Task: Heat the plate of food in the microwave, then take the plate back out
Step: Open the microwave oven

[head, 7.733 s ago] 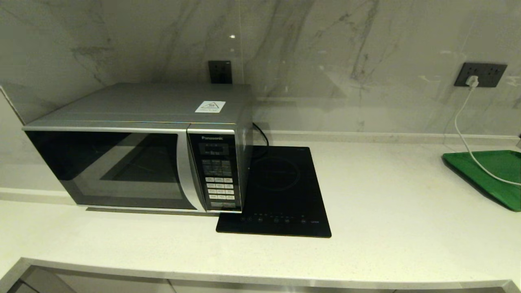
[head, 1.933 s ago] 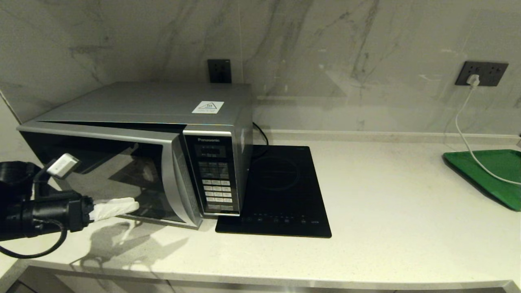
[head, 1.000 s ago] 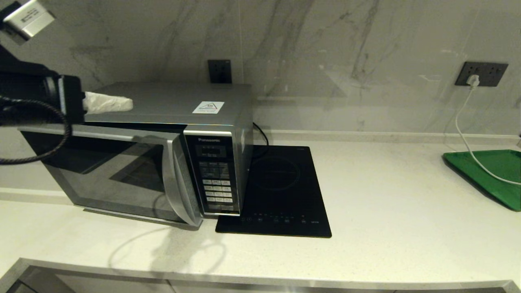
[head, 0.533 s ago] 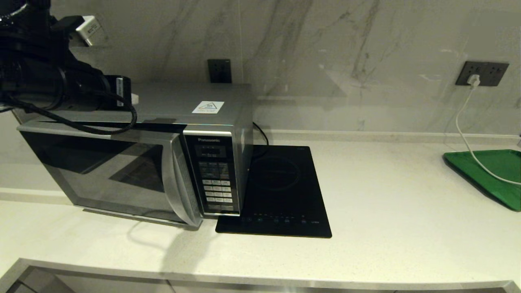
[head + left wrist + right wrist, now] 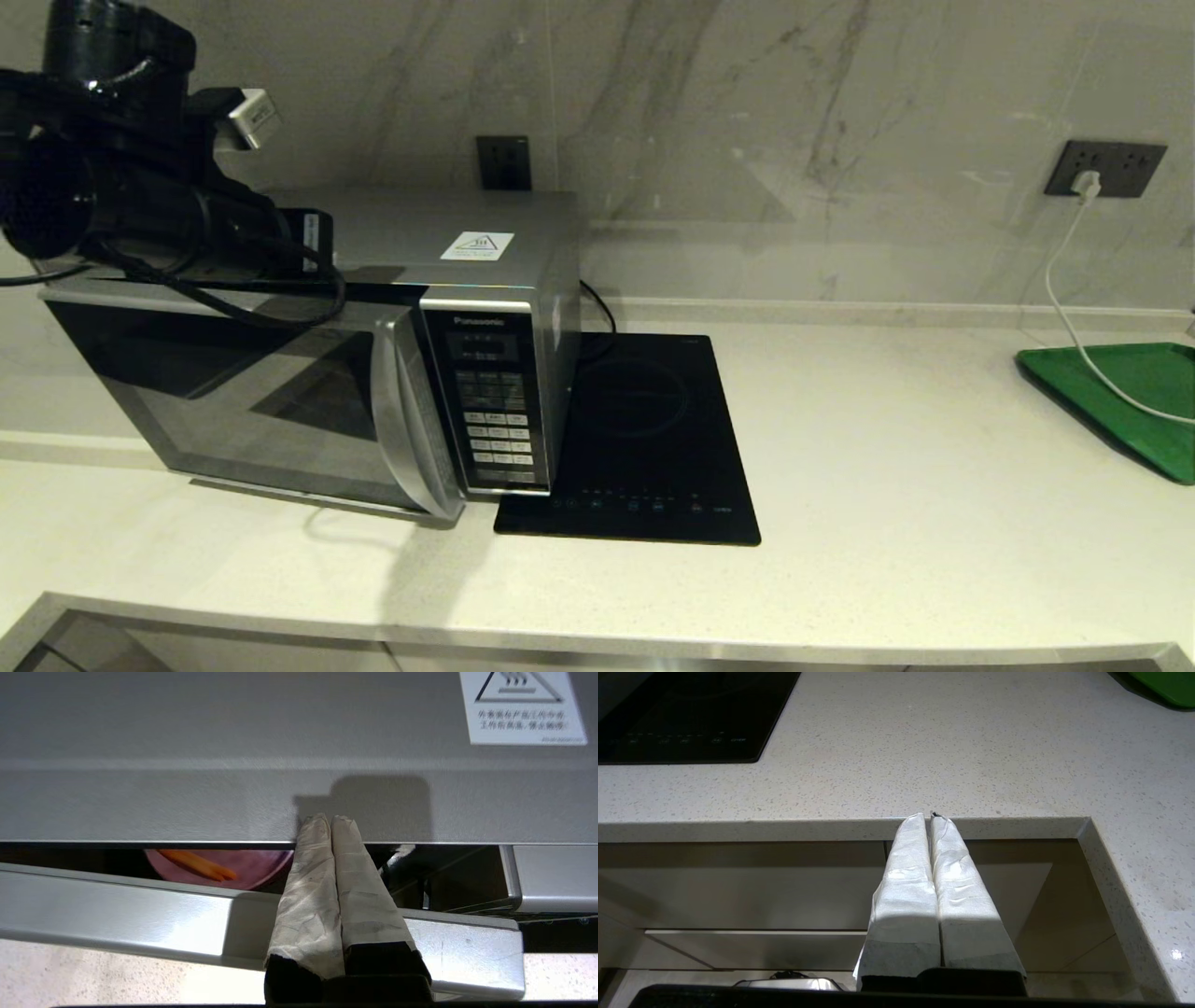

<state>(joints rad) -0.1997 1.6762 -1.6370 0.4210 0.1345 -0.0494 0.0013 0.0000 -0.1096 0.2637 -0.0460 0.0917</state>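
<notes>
1. The big silver-grey microwave (image 5: 308, 336) with the dark glass door stands with that door ajar, swung out a little on the side next to the button panel. The left tool (image 5: 331, 823) hangs above the gap, its two paper-wrapped fingers (image 5: 310, 882) pressed flat together and clasping nothing, tips over the front edge of the oven's roof.

2. I judge the step in hand to be working the door. Whether it is being opened to fetch the food or shut to heat it, the pictures do not settle.

3. The round pale lilac plate (image 5: 219, 870) with its thin orange sticks sits inside the cavity, below the left tool's tips and a little to one side, seen only through the slot between roof and door top.

4. The next move, if the door is to open, calls for the clenched tips to drop into the slot behind the door's top rail (image 5: 140, 914) and sweep it outward. If it is to close, a push on the door's outer face does it. Either way the tips should stay clear of the plate.

5. The left wrist view alone shows the plate and the pressed fingers. The head view hides both behind the black left arm (image 5: 140, 205), yet it shows the door's slant, the flat black induction hob (image 5: 644, 439) beside the oven and the green rectangular tray (image 5: 1120, 401) far along the pale speckled worktop (image 5: 887, 523).

6. The right wrist view shows the right tool (image 5: 930, 816), likewise clenched on nothing, parked near the worktop's front edge.
</notes>
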